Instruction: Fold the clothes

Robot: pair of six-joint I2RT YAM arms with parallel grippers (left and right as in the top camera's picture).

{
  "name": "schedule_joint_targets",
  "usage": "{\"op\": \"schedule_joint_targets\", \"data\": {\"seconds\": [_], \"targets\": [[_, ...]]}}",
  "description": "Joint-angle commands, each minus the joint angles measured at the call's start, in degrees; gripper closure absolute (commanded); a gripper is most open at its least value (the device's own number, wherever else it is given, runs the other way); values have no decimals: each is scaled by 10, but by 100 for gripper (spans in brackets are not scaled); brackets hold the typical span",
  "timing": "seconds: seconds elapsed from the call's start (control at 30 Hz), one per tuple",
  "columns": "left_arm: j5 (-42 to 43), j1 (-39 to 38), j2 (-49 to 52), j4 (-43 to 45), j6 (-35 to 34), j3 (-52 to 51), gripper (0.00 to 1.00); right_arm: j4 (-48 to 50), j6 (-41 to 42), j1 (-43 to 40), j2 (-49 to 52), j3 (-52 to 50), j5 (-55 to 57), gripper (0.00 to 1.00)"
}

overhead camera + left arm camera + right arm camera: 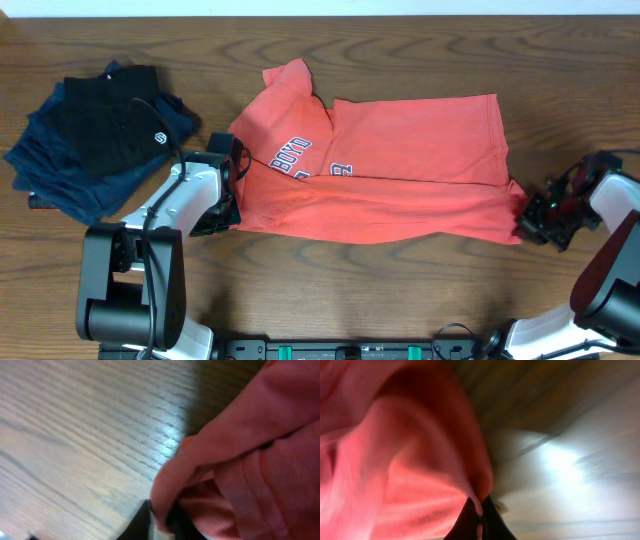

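Observation:
The clothes, a red-orange T-shirt [390, 170] with white-and-navy lettering, lie across the middle of the table, folded lengthwise with one sleeve sticking up at the back left. My left gripper [232, 190] is at the shirt's left edge, shut on a fold of the red cloth [165, 510]. At the shirt's front right corner my right gripper [526, 212] is shut on a thin pinch of the cloth [479, 510]. Both wrist views are filled with bunched red fabric [395, 460] over the wooden tabletop.
A stack of folded navy and black garments [95, 135], the top one with a small white logo, lies at the back left. The wooden table [330, 280] stretches along the front, with the arm bases at its near edge.

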Motion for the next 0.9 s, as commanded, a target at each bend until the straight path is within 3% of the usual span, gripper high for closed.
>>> {"op": "schedule_joint_targets", "data": {"seconds": [0.0, 0.17, 0.47, 0.5, 0.57, 0.63, 0.87], "targets": [[-9, 0, 4, -7, -2, 0, 94, -19, 46, -11, 9, 75, 150, 99], [2, 0, 4, -21, -2, 0, 94, -58, 55, -13, 9, 150, 239, 99], [11, 0, 4, -29, -2, 0, 94, -62, 55, -13, 9, 127, 289, 98], [10, 0, 4, -33, -2, 1, 90, -63, 55, -13, 9, 124, 292, 98], [10, 0, 4, -40, -2, 1, 69, -68, 55, -13, 9, 123, 294, 98], [10, 0, 4, -46, -2, 3, 62, -73, 55, -13, 9, 123, 297, 89], [10, 0, -14, -89, -2, 68, 59, -76, 56, -14, 9, 123, 319, 67]]}}
